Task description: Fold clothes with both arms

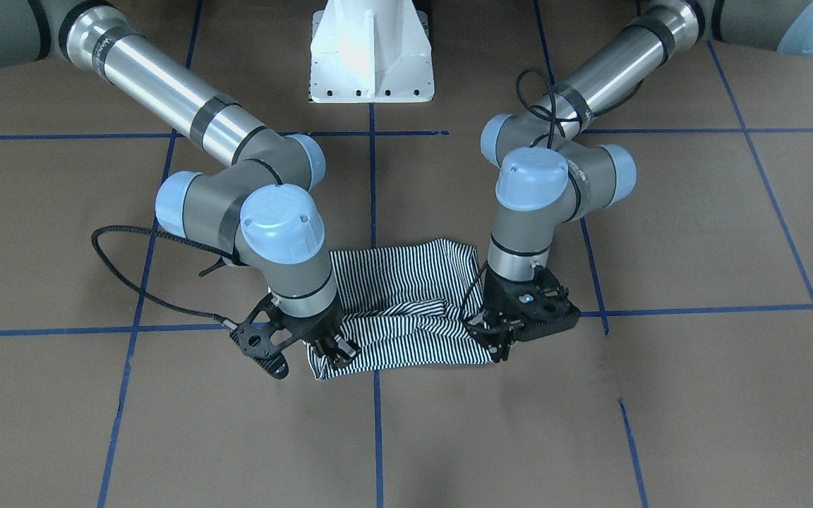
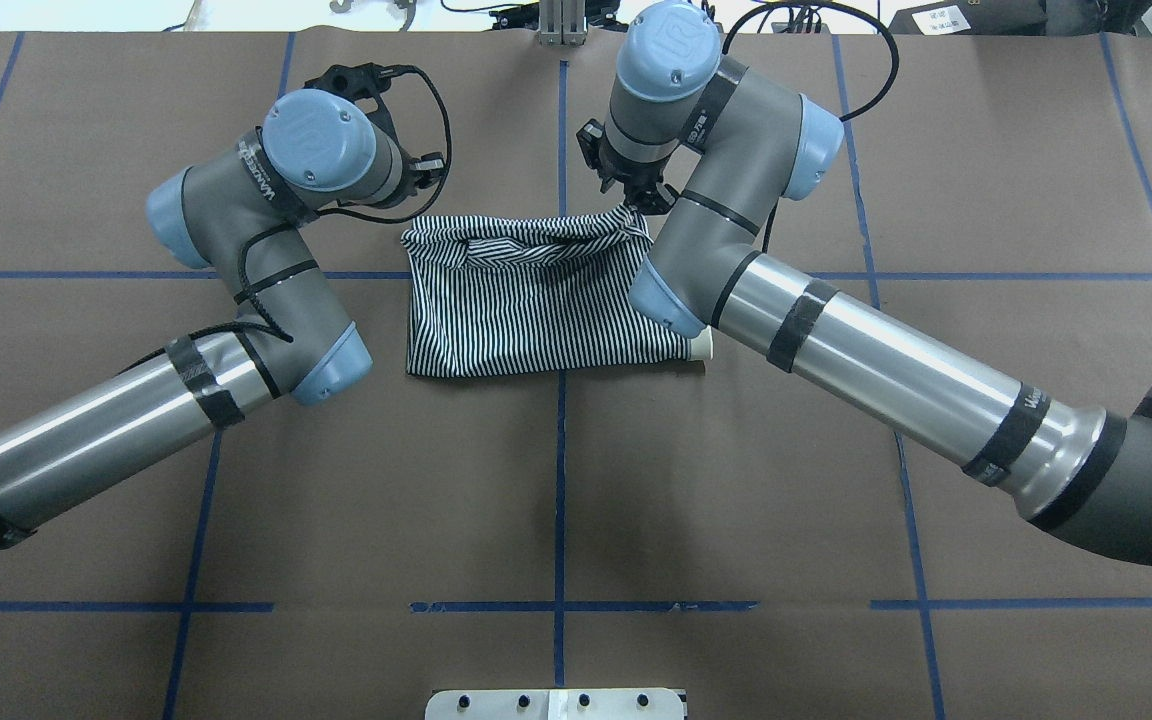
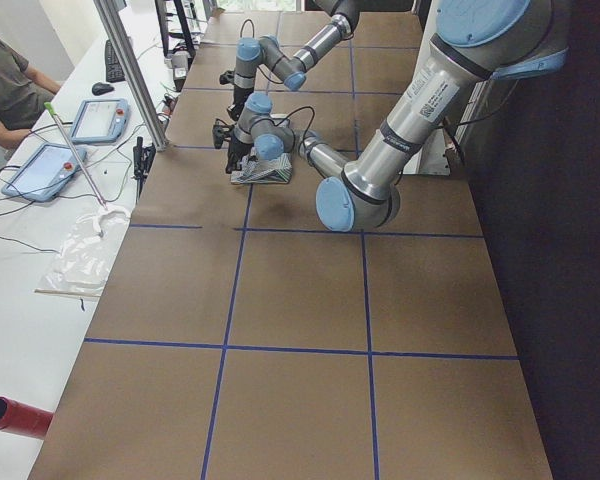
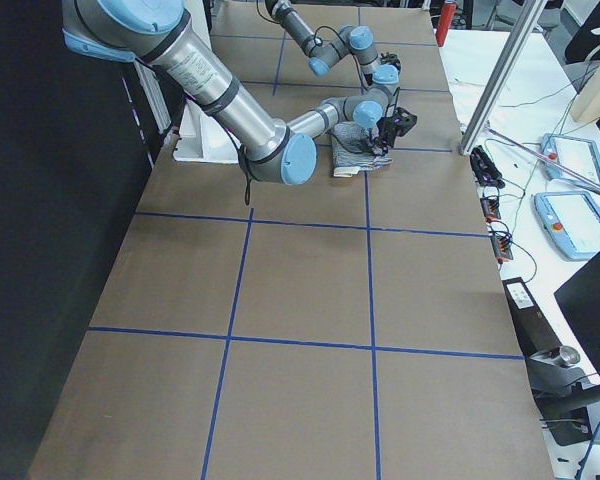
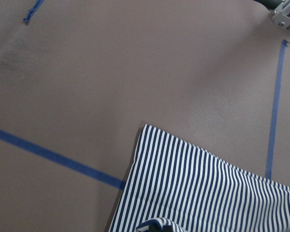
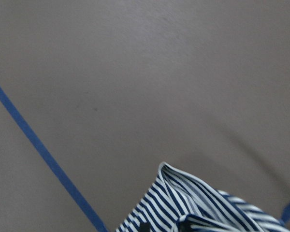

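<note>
A brown paper-covered table [image 2: 556, 480] ruled with blue tape lines [image 2: 559, 450] carries a navy-and-white striped fabric polo shirt [image 2: 536, 320], folded to a flat rectangle. The black two-finger left pincer [image 1: 495, 343] is clamped on one end of the shirt's far edge, and the black two-finger right pincer [image 1: 336, 351] is letting go of the other end. Between them that edge lies bunched in a ridge. A cream collar tip [image 2: 700, 346] peeks out behind the right pincer, under its arm.

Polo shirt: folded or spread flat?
Folded: the polo shirt forms a compact rectangle, sleeves hidden; its far edge bunches between the left gripper and right gripper.
</note>
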Controlling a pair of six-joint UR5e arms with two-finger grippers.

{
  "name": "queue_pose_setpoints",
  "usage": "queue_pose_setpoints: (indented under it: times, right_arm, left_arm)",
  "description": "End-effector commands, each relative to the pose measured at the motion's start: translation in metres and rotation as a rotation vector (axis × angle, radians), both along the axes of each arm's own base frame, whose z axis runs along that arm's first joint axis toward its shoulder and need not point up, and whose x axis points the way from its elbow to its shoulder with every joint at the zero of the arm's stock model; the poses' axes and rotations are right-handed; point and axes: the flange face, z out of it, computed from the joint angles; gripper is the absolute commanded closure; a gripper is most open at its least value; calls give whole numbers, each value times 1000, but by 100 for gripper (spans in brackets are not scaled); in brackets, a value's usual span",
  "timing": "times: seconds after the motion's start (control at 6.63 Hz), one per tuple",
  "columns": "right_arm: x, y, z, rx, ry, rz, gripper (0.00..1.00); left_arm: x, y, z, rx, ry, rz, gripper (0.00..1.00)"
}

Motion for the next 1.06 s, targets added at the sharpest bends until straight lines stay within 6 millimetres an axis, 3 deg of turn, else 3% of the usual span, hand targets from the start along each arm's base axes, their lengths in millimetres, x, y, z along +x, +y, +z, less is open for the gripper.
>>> queue_pose_setpoints:
  times: [0.0,0.15,0.3,0.45,0.6,0.75,0.91]
  right_arm:
    - [48,-44,-7,15,-49,-46,0]
    - [60,-50,-3,40,-48,-81,0]
    - [65,-44,1,50,-57,-86,0]
    - [82,-20,17,77,-77,-93,0]
    - [93,-2,23,96,-92,-96,0]
    - [101,9,20,115,-108,-99,0]
    - [104,15,20,122,-113,-98,0]
  left_arm:
    - [-45,-35,-17,125,8,-28,37]
    - [-57,-11,-20,117,76,40,38]
    - [-73,18,-29,104,146,59,51]
    - [-34,57,-47,4,127,99,100]
    - [14,97,-69,-25,109,179,100]
    - [43,121,-69,-26,101,235,100]
    - [80,131,-63,-22,56,298,100]
